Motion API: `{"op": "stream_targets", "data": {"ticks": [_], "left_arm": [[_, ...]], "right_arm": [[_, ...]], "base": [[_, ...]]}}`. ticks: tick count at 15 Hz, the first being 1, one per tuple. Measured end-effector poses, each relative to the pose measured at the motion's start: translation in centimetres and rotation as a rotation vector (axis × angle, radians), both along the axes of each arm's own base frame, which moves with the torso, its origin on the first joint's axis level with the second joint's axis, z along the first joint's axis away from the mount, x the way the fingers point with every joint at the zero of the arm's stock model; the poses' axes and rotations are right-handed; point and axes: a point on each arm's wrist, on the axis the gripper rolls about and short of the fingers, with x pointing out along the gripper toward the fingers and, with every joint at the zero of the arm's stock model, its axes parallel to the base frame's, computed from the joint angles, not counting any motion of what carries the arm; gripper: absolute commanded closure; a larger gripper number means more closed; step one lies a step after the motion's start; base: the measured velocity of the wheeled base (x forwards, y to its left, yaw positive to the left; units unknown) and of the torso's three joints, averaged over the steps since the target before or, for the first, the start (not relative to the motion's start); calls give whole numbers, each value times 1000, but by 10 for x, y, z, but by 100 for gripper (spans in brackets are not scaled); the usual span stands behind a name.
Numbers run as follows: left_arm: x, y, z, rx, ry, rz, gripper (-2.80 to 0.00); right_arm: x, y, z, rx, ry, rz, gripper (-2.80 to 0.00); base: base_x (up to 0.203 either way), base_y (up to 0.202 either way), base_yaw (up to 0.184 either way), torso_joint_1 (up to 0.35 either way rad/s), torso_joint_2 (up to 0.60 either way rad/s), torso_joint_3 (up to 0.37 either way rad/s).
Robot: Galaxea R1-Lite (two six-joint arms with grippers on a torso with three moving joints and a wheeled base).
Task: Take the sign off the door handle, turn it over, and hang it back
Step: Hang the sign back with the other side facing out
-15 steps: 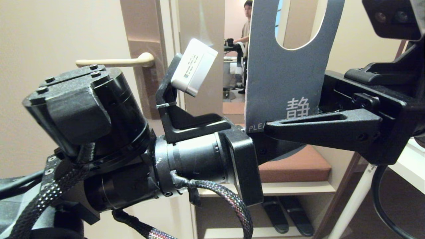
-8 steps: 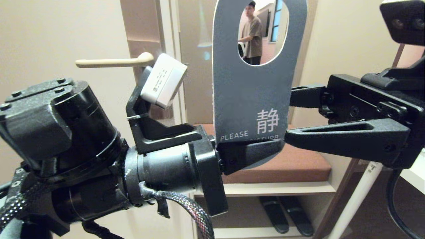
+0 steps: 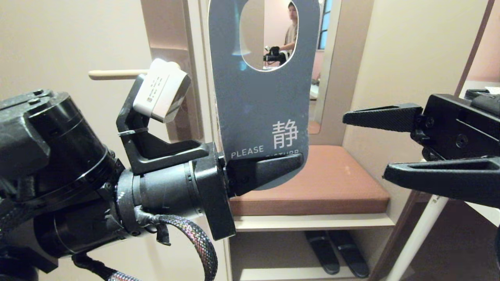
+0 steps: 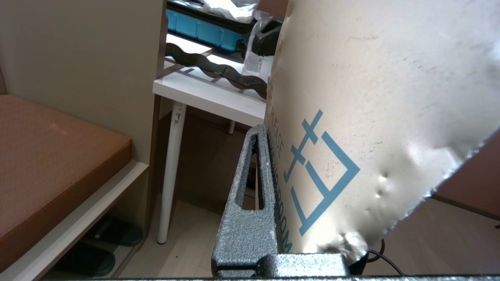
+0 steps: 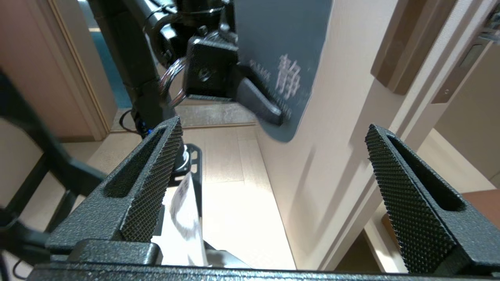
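Note:
The sign (image 3: 258,101) stands upright in the head view, its grey-blue side with white "PLEASE" lettering facing me and its oval hole on top. My left gripper (image 3: 297,160) is shut on the sign's lower end. The left wrist view shows the sign's white side (image 4: 371,97) with blue lettering, pressed against one finger (image 4: 250,203). The cream door handle (image 3: 113,73) sticks out left of the sign on its brown backplate (image 3: 172,97), partly hidden by my left wrist camera. My right gripper (image 3: 365,146) is open and empty, well right of the sign (image 5: 281,47).
A bench with a brown cushion (image 3: 332,183) sits below the sign, with dark slippers (image 3: 336,253) on the shelf under it. A white table (image 4: 211,89) and its leg (image 3: 418,234) are at the right. A person (image 3: 291,31) shows through the sign's hole.
My right gripper has opened wide, come off the sign and drawn back to the right. My left gripper has carried the sign leftward, closer to the door handle.

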Motion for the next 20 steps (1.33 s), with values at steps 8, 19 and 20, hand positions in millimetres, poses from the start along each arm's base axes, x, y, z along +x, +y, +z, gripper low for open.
{"op": "stream_targets", "data": {"ticks": [8,19,20], "left_arm": [[-2,5,2,-6,-5,8,0],[7,24,4,-14,-15,88,0],[8,26,4,-14,-15,97,0]], "right_arm": [[-18,-11,-8,-3,-4,-44,0],[-21,-89,-102,3,-56,-888,0],[-28,-94,-110,-4,-46,-925,0]], "base": [[0,0,0,0,0,0],[0,0,0,0,0,0],[0,0,0,0,0,0]]}}
